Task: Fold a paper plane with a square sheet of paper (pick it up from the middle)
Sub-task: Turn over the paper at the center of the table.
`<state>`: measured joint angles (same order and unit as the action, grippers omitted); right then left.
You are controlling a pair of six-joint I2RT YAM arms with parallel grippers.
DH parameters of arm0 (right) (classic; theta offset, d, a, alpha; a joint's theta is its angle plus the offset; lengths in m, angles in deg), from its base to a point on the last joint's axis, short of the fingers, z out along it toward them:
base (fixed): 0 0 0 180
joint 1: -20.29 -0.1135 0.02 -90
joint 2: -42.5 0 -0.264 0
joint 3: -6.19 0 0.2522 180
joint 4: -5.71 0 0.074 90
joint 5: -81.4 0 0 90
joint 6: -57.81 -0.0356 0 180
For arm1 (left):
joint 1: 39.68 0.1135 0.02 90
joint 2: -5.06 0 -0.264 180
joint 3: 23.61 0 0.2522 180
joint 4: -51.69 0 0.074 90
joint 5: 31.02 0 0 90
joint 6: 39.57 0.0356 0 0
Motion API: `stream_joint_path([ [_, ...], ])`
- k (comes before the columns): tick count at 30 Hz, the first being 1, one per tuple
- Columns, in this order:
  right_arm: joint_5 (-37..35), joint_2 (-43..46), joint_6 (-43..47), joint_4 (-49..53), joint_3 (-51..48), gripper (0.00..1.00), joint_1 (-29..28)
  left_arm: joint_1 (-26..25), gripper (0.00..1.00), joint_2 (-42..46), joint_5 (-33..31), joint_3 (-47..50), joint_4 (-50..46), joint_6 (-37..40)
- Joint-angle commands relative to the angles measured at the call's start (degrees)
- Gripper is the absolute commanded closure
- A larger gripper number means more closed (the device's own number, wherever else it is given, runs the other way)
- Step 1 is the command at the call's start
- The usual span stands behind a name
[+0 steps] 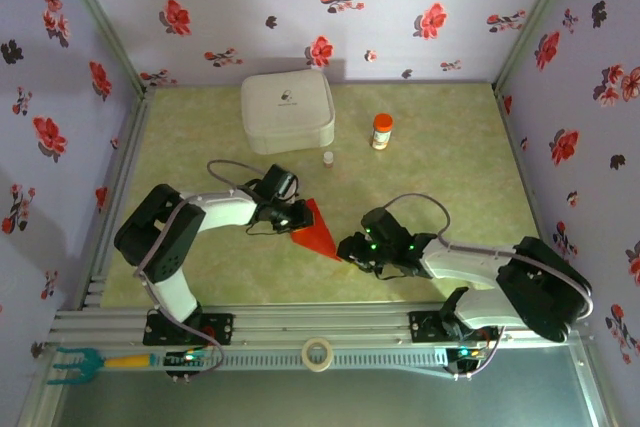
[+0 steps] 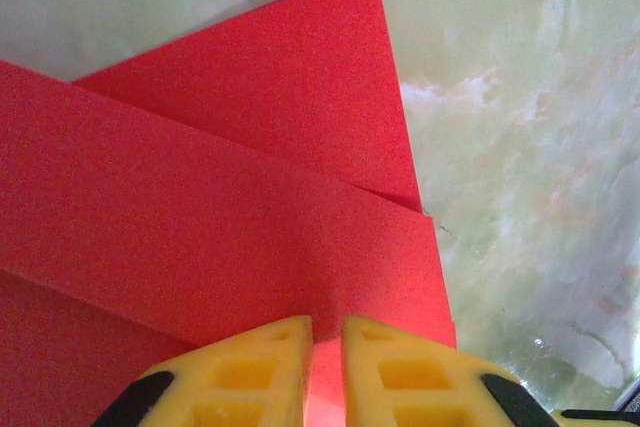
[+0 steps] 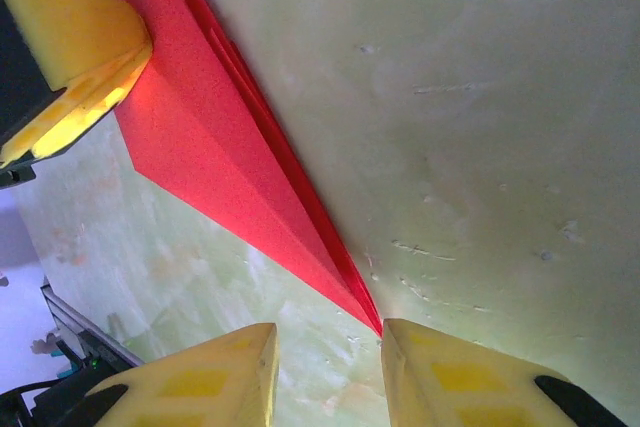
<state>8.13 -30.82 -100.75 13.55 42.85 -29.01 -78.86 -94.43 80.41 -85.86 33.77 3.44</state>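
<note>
The left gripper [image 1: 292, 219] is sitting just left of centre in the overhead view, pressing on the wide end of the paper plane [image 1: 316, 231]. In the left wrist view the left gripper [image 2: 326, 327] is at the bottom edge. Its jaws are standing almost together, with red paper showing in the narrow slot between them. The paper plane [image 2: 230, 197] is spreading away from them in overlapping creased layers over the pale green table [image 2: 520, 147].

The right gripper [image 1: 349, 250] is sitting at the plane's pointed end, lower right of centre. In the right wrist view the right gripper [image 3: 328, 332] is holding its jaws apart. The tip of the paper plane [image 3: 230, 177] is reaching into the gap, close to the right-hand jaw and not pinched; contact cannot be confirmed. A yellow finger [image 3: 80, 37] of the left gripper is pressing the paper at upper left.

A white case [image 1: 287, 110] and an orange-capped bottle [image 1: 381, 131] are standing in the upper middle, well apart from the plane.
</note>
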Motion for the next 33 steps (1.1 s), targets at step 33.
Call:
stream_joint_path([
  [33, 2.24, -5.86, -2.99, -12.76, -1.6, 0.7, 1.48, -0.33, 0.84, 0.96, -0.6, 1.03, -0.52, -1.13],
])
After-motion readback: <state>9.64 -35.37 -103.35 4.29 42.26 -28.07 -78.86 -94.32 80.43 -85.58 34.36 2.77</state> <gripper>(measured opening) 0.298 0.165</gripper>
